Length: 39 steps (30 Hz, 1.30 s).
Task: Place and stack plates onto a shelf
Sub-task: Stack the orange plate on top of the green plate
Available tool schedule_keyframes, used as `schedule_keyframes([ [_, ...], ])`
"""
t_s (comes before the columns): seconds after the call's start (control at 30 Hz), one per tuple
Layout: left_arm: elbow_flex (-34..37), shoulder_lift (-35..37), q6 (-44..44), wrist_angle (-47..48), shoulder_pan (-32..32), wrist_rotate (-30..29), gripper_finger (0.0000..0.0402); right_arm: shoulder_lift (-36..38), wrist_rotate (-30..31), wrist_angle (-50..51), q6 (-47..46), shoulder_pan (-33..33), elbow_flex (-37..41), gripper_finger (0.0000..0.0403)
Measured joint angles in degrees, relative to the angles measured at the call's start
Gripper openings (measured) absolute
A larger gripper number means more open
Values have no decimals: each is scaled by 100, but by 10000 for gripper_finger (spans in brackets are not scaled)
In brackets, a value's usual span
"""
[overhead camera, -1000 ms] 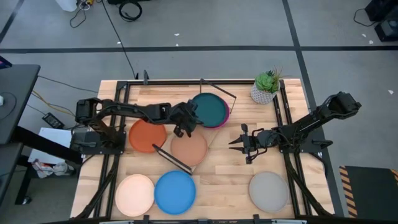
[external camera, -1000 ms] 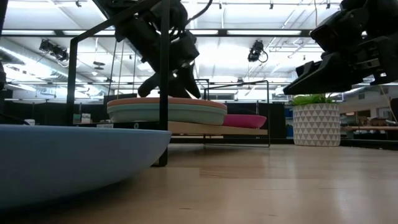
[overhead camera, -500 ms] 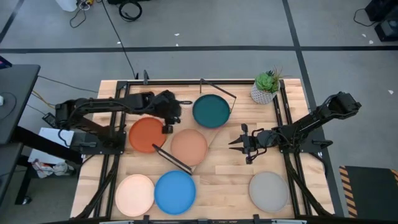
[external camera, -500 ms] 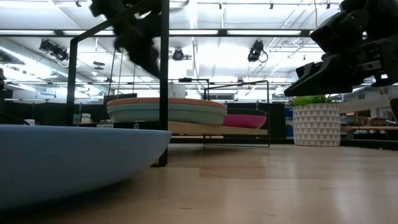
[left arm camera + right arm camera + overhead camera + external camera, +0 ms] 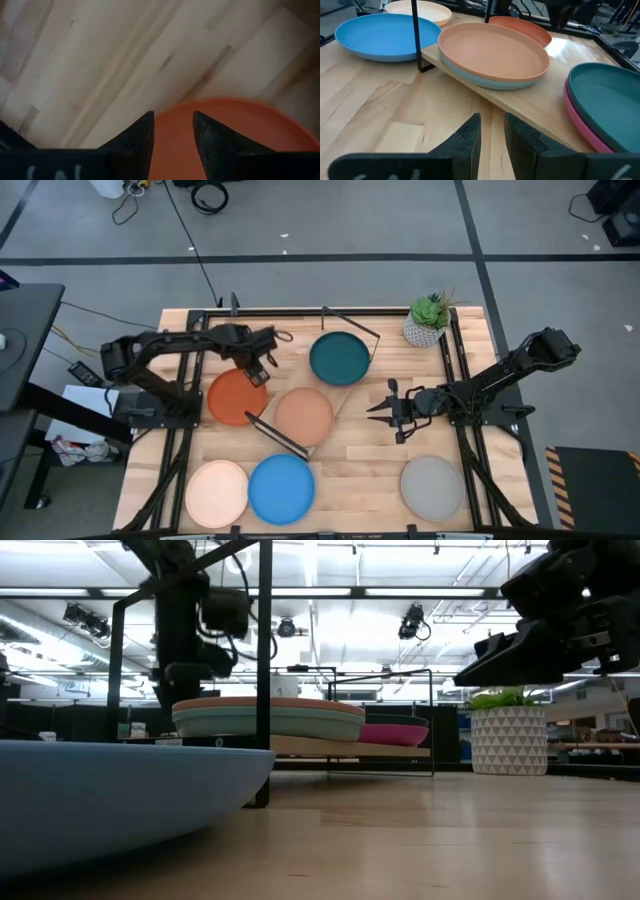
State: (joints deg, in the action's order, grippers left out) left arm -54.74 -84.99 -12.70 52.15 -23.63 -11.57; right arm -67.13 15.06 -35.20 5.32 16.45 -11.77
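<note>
The left end effector [image 5: 257, 370] is held over the far rim of the orange-red plate [image 5: 236, 397], which lies on the bench [image 5: 350, 470] toward its left edge, just beside the shelf [image 5: 530, 107]. In the left wrist view its fingers [image 5: 137, 140] are seen set narrowly apart above the plate's edge, with nothing between them. The step in hand is judged to be the pickup of this plate. It would best be done by opening the fingers enough to straddle the rim, lowering until one finger slips under the lip, and closing firmly before any lift, since a shallow matte rim may slide out of a light pinch.

On the shelf, the terracotta plate [image 5: 492, 50] is stacked on a pale blue one [image 5: 485, 80], and the teal plate [image 5: 339, 358] on a magenta one [image 5: 580, 117]. The cream plate [image 5: 216, 493], bright blue plate [image 5: 281, 489] and grey plate [image 5: 432, 487] remain along the near edge. The right end effector [image 5: 376, 410] waits right of the shelf, fingers narrowly parted and empty.
</note>
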Motion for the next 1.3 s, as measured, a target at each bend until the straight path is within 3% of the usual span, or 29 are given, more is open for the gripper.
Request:
schedule_keyframes([
  [0.1,-37,-126,447,-69,-411,303,141,0,-1,-39,84,0,0,91],
  [0.23,-39,-301,1668,51,-753,362,141,0,-25,-67,103,0,0,91],
  [0.53,12,-503,3416,206,-919,599,141,0,-326,12,-62,-2,0,91],
  [0.7,379,-502,3644,-43,-1006,660,141,0,-335,15,-106,0,0,91],
  [0.87,654,-502,3786,-216,-1033,165,141,0,-351,13,-80,9,0,91],
  [1.03,872,-502,3909,-386,-1029,271,137,0,-351,13,-78,9,0,91],
  [1.13,1001,-502,4080,-386,-1026,254,109,0,-351,13,-78,9,0,91],
  [1.3,856,-476,4202,-138,-987,132,20,0,-337,12,-65,9,0,91],
])
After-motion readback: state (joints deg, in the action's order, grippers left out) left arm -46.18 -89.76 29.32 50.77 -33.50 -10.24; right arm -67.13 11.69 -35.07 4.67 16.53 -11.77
